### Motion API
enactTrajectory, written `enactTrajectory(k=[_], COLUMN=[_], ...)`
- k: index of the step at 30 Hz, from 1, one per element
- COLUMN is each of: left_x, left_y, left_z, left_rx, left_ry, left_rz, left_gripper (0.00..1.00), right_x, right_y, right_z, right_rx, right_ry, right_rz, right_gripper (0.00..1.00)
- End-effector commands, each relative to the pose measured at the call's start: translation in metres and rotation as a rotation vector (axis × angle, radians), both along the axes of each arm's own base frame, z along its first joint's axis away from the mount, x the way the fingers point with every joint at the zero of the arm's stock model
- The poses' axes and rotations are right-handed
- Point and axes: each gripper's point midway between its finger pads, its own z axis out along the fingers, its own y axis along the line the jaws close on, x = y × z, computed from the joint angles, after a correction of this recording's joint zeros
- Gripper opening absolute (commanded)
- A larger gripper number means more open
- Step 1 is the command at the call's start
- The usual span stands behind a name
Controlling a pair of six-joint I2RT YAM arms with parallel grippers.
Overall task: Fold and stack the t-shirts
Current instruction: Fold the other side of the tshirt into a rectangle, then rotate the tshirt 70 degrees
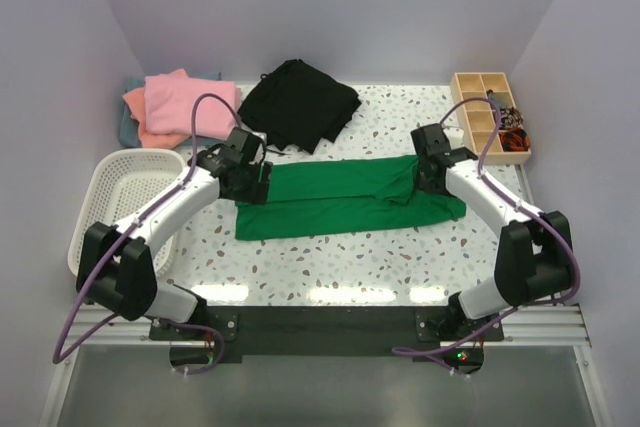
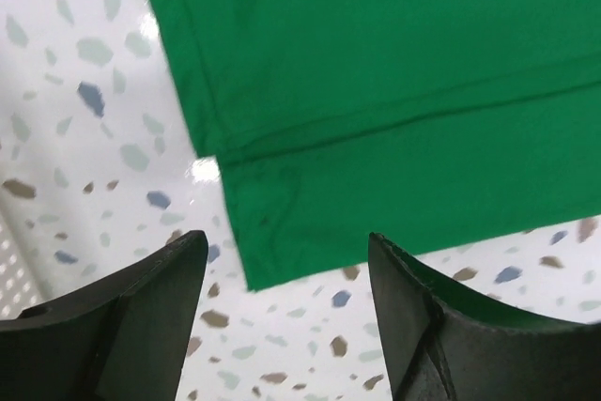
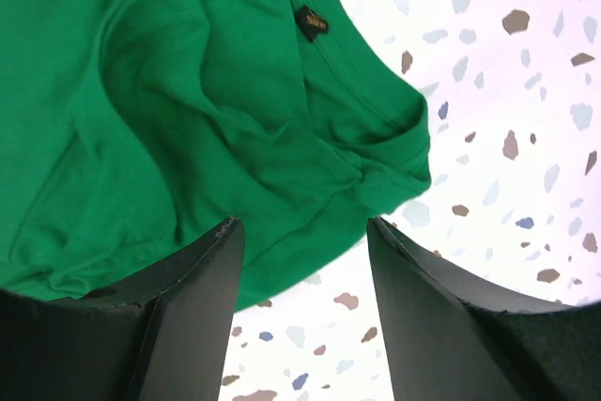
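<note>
A bright green t-shirt [image 1: 340,197] lies folded lengthwise into a long strip across the middle of the table. My left gripper [image 1: 252,182] hovers over its left end, open, with the shirt's corner [image 2: 282,251] just beyond the black fingertips [image 2: 178,269] and nothing between them. My right gripper [image 1: 425,179] hangs over the right end, open too, above the bunched collar and sleeve [image 3: 376,166]; its fingers [image 3: 207,260] hold nothing. Pink and salmon-orange shirts [image 1: 170,107] lie stacked at the back left on a grey-teal one [image 1: 125,129].
A black garment [image 1: 298,102] lies crumpled at the back centre. A white mesh basket [image 1: 115,197] stands at the left edge. A wooden compartment box [image 1: 488,115] sits at the back right, with small items in it.
</note>
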Motion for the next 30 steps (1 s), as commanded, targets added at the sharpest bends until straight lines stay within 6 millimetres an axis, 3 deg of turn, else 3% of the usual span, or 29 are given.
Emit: enactTrajectory(k=[1,5,11,16,19,20,21,22,23,24,26,30], left_x=[0.052,0.073,0.092,0.085,0.059,0.040,0.028,0.015,-0.011,-0.022,-0.061,-0.117], left_y=[-0.049,-0.069,-0.070,-0.060,-0.059,-0.055,-0.059,-0.060,-0.055,-0.059,-0.060,-0.079], left_z=[0.012,-0.012,-0.057,-0.091,-0.108,-0.121,-0.120,-0.124,-0.135,-0.129,-0.136,-0.121], left_rx=[-0.231,-0.313,-0.247,-0.184,-0.196,-0.199,-0.230,-0.234,-0.228,-0.259,-0.261,-0.342], left_ry=[-0.165,-0.199,-0.148,-0.063,0.027,0.077,0.102,0.123,0.174,0.179,0.245,0.318], left_rz=[0.003,0.013,0.017,0.068,0.088,0.103,0.095,0.090,0.105,0.093,0.085,0.008], left_gripper=[0.74,0.73,0.72,0.71,0.69,0.68,0.65,0.65,0.65,0.65,0.65,0.66], right_x=[0.032,0.047,0.023,0.008,0.012,0.021,0.023,0.036,0.042,0.045,0.066,0.097], right_y=[0.010,0.022,0.013,0.010,0.009,0.010,0.009,0.010,0.009,0.008,0.011,0.012], right_z=[0.007,-0.008,-0.031,-0.055,-0.068,-0.066,-0.074,-0.069,-0.070,-0.079,-0.070,-0.070], right_rx=[0.056,0.131,0.118,0.120,0.099,0.093,0.076,0.072,0.058,0.046,0.041,0.011], right_ry=[-0.068,-0.063,0.030,0.085,0.121,0.116,0.146,0.129,0.129,0.160,0.129,0.135], right_rz=[0.007,0.020,-0.034,-0.084,-0.091,-0.095,-0.095,-0.099,-0.098,-0.098,-0.092,-0.075], right_gripper=[0.59,0.59,0.57,0.57,0.57,0.57,0.57,0.57,0.57,0.57,0.57,0.57])
